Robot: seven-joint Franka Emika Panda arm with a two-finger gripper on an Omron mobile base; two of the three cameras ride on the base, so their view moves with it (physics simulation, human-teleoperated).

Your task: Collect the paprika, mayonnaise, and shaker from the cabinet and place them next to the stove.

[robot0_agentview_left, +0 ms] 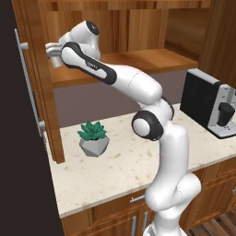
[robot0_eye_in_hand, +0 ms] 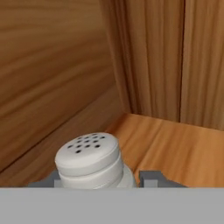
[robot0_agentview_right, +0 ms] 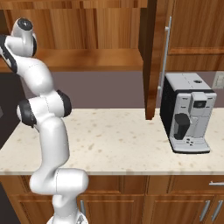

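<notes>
The shaker (robot0_eye_in_hand: 89, 157), a small pale grey cylinder with a perforated rounded top, stands on the left side of the cabinet shelf (robot0_eye_in_hand: 175, 144). My gripper (robot0_eye_in_hand: 100, 178) is shut on the shaker, one fingertip on each side of it. In the left base view the arm reaches up and left into the brown wooden cabinet (robot0_agentview_left: 138, 60), and the gripper (robot0_agentview_left: 54, 54) has the shaker (robot0_agentview_left: 56, 61) at its tip, near the cabinet's left wall. The paprika, the mayonnaise and the stove are out of view.
Below the cabinet runs a speckled counter (robot0_agentview_left: 120, 170) with a potted succulent (robot0_agentview_left: 93, 137) at its left and a coffee machine (robot0_agentview_left: 209, 103) (robot0_agentview_right: 188, 113) at its right. Open cabinet doors (robot0_agentview_left: 44, 92) (robot0_agentview_right: 153, 57) hang down on both sides of the shelf.
</notes>
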